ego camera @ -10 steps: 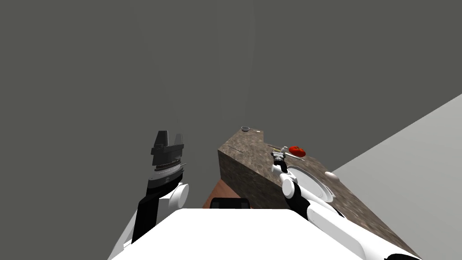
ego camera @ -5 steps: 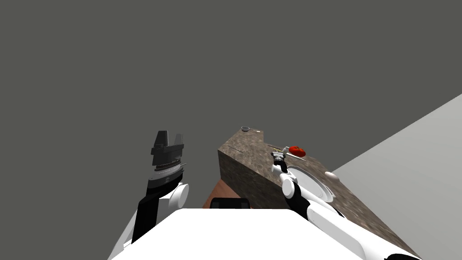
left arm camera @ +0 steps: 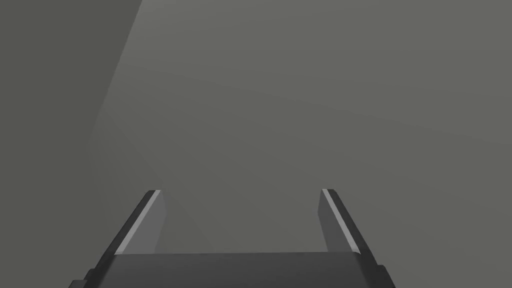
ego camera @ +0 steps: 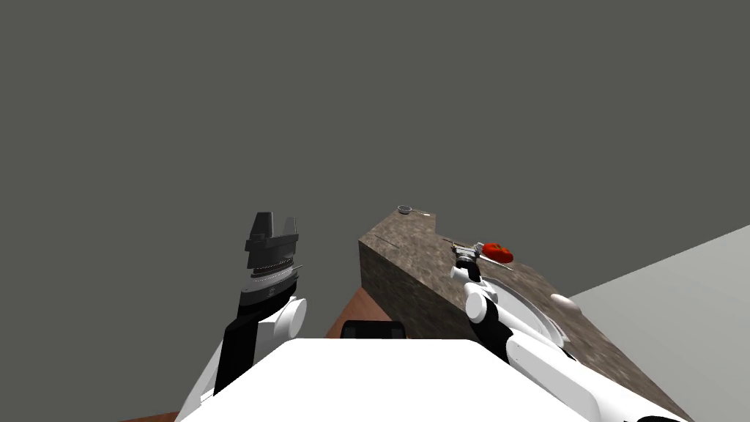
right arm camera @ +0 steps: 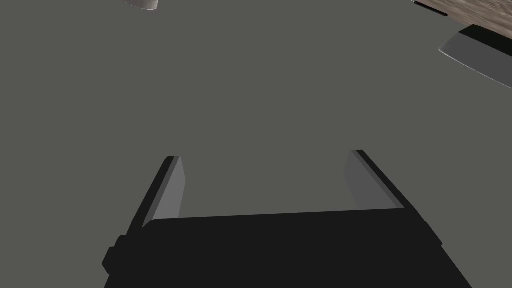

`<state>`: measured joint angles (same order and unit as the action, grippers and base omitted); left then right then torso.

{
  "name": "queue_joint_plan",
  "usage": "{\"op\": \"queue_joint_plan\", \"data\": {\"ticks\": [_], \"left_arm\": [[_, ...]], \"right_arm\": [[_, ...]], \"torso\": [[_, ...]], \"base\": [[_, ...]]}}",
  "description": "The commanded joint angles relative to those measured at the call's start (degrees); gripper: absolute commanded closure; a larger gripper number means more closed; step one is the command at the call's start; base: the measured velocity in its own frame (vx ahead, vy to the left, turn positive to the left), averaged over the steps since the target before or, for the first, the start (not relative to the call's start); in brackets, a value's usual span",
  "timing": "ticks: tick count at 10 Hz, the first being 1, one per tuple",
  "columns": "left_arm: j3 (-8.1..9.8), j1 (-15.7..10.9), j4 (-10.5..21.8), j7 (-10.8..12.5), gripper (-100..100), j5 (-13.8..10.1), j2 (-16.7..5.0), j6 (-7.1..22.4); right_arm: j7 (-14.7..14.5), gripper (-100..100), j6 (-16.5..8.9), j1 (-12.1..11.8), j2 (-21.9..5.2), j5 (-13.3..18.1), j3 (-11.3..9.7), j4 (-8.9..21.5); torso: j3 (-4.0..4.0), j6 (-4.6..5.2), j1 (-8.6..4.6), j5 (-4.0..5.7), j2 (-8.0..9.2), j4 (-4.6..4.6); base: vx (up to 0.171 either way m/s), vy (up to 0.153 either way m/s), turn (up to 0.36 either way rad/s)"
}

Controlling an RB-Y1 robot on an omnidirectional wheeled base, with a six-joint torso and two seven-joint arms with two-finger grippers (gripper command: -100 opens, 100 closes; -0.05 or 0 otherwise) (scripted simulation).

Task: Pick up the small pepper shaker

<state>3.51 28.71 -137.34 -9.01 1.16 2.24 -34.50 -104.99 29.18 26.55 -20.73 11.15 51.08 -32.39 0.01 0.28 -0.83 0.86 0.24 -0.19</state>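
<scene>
- Now the right gripper [ego camera: 463, 251] reaches out over the speckled brown counter [ego camera: 410, 256]. Its two blades are spread wide with nothing between them, and in the right wrist view the gripper [right arm camera: 265, 155] looks past a corner of the counter [right arm camera: 465, 10] toward a plain grey wall.
- On the counter, a small pale thing just beside the gripper's tip, between it and the red tomato [ego camera: 498, 253], is most likely the pepper shaker [ego camera: 479, 247]. It is too small to be sure, or to tell whether it is upright.
- A white plate [ego camera: 546, 330] lies on the counter under the robot's forearm, nearer the robot than the shaker.
- The left gripper [ego camera: 272, 220] is raised well away from the counter on the robot's left side. Its blades are also spread and empty, as the left wrist view of that gripper [left arm camera: 240, 191] shows.
- A shaker this small should be light and rigid, so lifting it will take little force.
- If its sides are smooth, thin blades could slip or squeeze it out sideways. It would also tip over easily if one blade touched it before the other.
- The best hold appears to be across the middle of its body, with the blades level on opposite sides and low enough to keep it from rocking.
- The tomato sits close by, so the approach needs to avoid pushing it into the shaker.
</scene>
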Motion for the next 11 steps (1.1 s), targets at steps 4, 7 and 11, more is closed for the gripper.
{"op": "queue_joint_plan", "data": {"ticks": [4, 7, 11], "left_arm": [[0.0, 0.0, 0.0, 0.0, 0, 0.0, 0.0, 0.0], [0.0, 0.0, 0.0, 0.0, 0, 0.0, 0.0, 0.0], [0.0, 0.0, 0.0, 0.0, 0, 0.0, 0.0, 0.0]], "right_arm": [[-1.1, -100, 1.0, 0.5, -4.1, -2.0, 3.4, 3.0], [-1.1, -100, 1.0, 0.5, -4.1, -2.0, 3.4, 0.3], [-1.6, -100, 1.1, 0.4, -5.4, -2.8, 5.1, 3.5]], "torso": [[-0.04, -0.04, 0.09, -0.03, -0.07, -0.01], [-0.04, 0.03, 0.05, 0.0, -0.07, -0.01], [-0.05, -0.01, 0.02, 0.0, -0.08, -0.02]], "base": [[-0.044, -0.046, 0.148], [-0.03, -0.037, 0.009], [-0.024, -0.029, 0.109]]}}
